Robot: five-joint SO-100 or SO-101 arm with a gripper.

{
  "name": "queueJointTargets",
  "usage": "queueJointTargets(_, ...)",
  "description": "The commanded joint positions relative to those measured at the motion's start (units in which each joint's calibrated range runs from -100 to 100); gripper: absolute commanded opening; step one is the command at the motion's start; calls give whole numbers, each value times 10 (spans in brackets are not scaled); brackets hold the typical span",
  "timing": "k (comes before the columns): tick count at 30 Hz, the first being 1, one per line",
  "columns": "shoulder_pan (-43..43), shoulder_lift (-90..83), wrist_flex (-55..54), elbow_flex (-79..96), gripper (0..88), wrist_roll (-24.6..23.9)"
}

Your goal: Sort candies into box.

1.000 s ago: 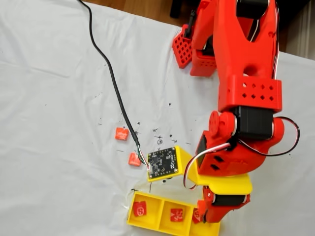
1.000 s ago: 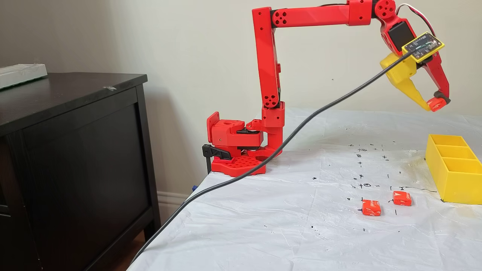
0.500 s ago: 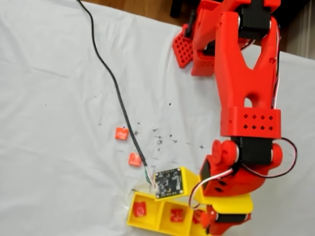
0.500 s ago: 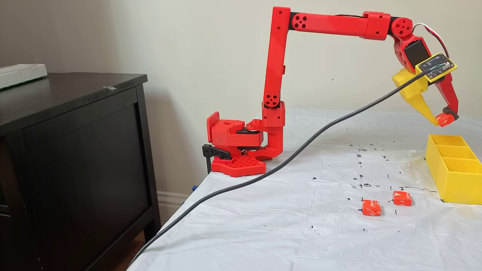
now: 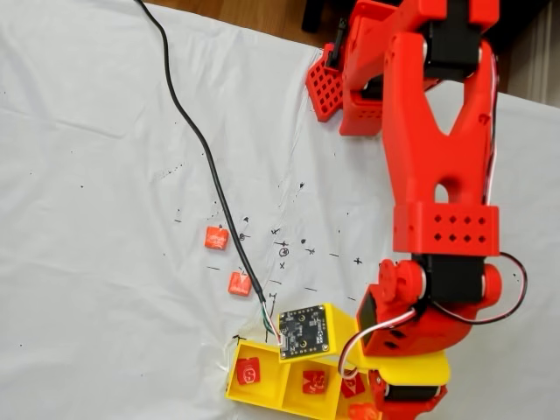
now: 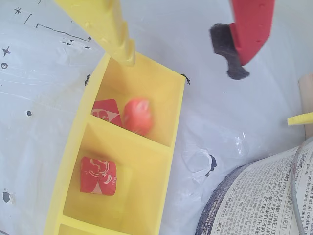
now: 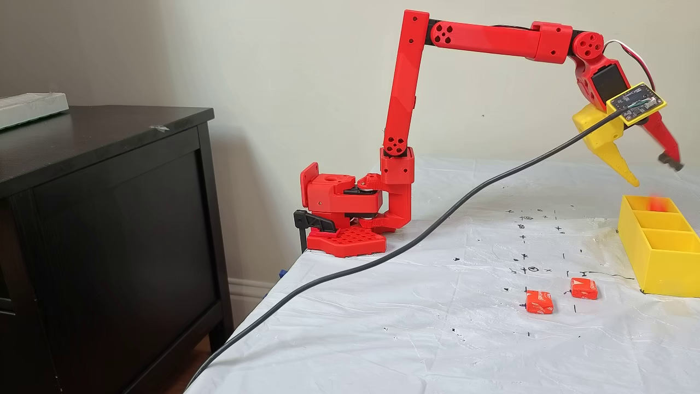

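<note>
My gripper (image 7: 653,173) hangs open above the far end of the yellow box (image 7: 661,257). A blurred candy (image 7: 655,203) is in the air just over the end section. In the wrist view the gripper (image 6: 182,66) shows a wide gap between its yellow finger (image 6: 117,34) and red finger (image 6: 244,29). Below it the blurred candy (image 6: 138,115) is in the end section of the box (image 6: 78,147), beside a lying candy (image 6: 106,111). The middle section holds one candy (image 6: 98,175). Two candies (image 5: 216,237) (image 5: 239,283) lie loose on the white cover, also in the side view (image 7: 539,302) (image 7: 583,288).
A black cable (image 5: 197,140) runs across the cover to the camera board (image 5: 303,332) on the wrist. The red arm base (image 7: 344,219) is clamped at the table's edge beside a dark cabinet (image 7: 109,219). A can with a printed label stands next to the box.
The gripper moved out over the box's end section and came lower, then opened. The candy it held has dropped from the fingers and is falling into the box.
</note>
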Motion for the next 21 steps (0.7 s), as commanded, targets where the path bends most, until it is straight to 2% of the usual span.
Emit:
queueJointTargets(1,-13,-15,-1,-58,339,-4)
queueJointTargets(11,-12,-33,13,-51,301,0)
queueJointTargets(14,-9,-49,21,-43,240,1)
queueJointTargets(15,-8,-62,29,-36,138,2)
queueJointTargets(18,-5,-84,34,-14,16,5)
queueJointTargets(21,-4,-108,35,18,6,11)
